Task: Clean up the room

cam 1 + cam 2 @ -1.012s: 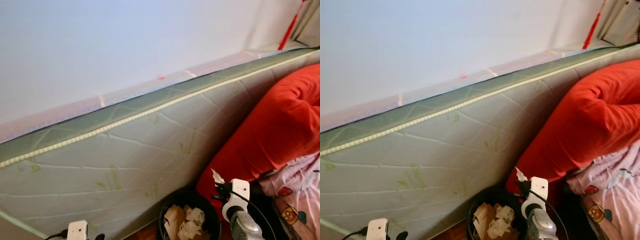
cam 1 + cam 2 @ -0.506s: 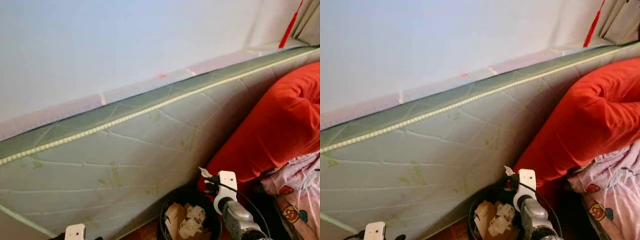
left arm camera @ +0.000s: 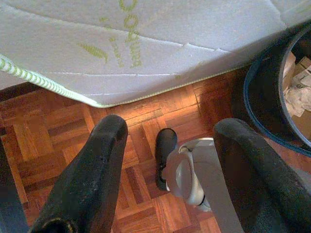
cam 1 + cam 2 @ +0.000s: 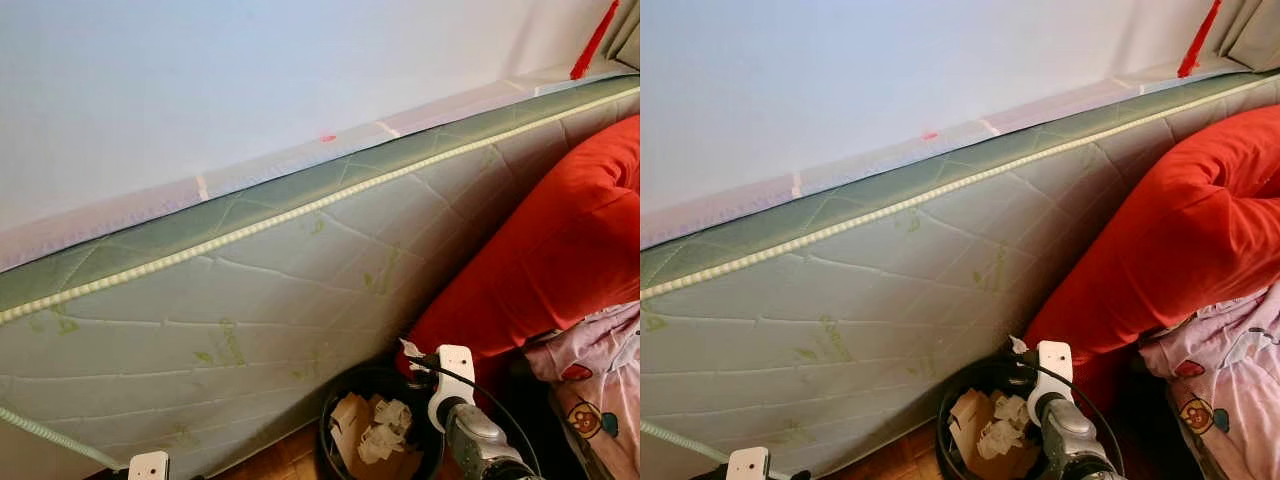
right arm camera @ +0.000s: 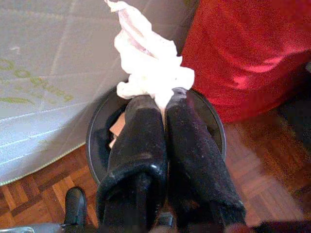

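The right pincer [image 5: 163,104] is swinging left, clamped on a crumpled white tissue [image 5: 148,63], now hovering over the black trash bin [image 4: 345,385], ready to drop; the left pincer [image 3: 165,155] is hanging wide near the floor.

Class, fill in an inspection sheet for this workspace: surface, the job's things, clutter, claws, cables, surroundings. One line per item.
Surface: parquet floor, bare where seen.
Job's things: crumpled tissue pinched in the right claw; black bin below it, holding paper scraps.
Clutter: nothing seen loose on the floor.
Claws: right claw shut on the tissue, above the bin; left claw open, low over the floor beside the mattress.
Cables: black cable running along the right wrist.
Surroundings: mattress leaning on its edge against a white wall; red bedding and a pink printed cover to the right.
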Robot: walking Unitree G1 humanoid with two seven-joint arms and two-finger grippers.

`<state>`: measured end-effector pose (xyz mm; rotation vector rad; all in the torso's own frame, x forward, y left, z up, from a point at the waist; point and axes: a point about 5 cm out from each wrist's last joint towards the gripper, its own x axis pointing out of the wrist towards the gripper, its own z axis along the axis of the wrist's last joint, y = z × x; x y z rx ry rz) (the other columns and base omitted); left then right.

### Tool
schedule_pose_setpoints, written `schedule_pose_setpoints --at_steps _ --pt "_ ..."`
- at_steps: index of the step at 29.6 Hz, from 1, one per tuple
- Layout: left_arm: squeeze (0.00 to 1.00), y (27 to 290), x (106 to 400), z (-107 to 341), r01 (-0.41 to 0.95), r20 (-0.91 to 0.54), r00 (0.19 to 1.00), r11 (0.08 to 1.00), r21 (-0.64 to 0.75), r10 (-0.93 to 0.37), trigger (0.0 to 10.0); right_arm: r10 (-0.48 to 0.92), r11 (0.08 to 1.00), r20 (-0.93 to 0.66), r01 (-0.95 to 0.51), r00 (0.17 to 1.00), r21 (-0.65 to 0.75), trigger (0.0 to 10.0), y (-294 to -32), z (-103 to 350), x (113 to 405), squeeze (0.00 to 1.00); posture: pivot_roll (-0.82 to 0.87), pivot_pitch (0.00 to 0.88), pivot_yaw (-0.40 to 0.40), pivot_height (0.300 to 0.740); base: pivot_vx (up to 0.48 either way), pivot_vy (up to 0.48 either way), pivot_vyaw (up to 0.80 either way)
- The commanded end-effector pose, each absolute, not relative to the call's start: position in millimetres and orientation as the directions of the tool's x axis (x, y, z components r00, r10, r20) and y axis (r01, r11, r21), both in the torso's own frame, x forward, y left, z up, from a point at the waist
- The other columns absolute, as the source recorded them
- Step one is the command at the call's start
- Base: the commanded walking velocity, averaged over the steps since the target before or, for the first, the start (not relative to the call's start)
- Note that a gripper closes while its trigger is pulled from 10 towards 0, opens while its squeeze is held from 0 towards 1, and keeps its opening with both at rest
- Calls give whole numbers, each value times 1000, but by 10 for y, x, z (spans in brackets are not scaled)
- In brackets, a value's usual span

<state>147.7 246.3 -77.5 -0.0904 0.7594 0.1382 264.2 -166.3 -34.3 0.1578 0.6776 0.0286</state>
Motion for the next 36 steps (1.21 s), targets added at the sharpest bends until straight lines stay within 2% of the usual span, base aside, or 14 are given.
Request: schedule_pose_setpoints --at_steps 1,8,9,10,11,12,36 --pt "0 2444 1392 -814 -153 -710 700 988 -36 83 10000 68 988 -646 37 760 148 10000 -1687 -395 2578 0 251 129 -34 740 0 0 0" --pt "0 2441 1389 -816 -151 -711 699 988 -36 81 10000 69 987 -648 43 759 155 10000 -1688 -403 2567 0 253 122 -35 740 0 0 0" --pt "0 2440 1389 -816 -150 -711 699 988 -35 81 10000 71 987 -649 40 757 155 10000 -1684 -405 2565 306 257 119 -37 740 0 0 0" --pt "0 2439 1389 -816 -150 -711 699 988 -35 81 10000 74 987 -650 37 756 155 10000 -1680 -407 2563 380 257 119 -37 740 0 0 0" --pt "0 2439 1389 -816 -150 -710 699 988 -35 81 10000 77 987 -650 34 756 157 10000 -1670 -406 2565 871 261 119 -38 740 0 0 0" --pt "0 2439 1388 -816 -152 -710 699 988 -35 82 10000 79 987 -650 33 756 158 10000 -1663 -406 2565 1000 261 121 -38 740 0 0 0" --pt "0 2416 1400 -821 -156 -711 698 987 -38 83 10000 123 984 -689 4 715 180 10000 -1608 -490 2462 1000 266 138 -52 740 0 0 0"
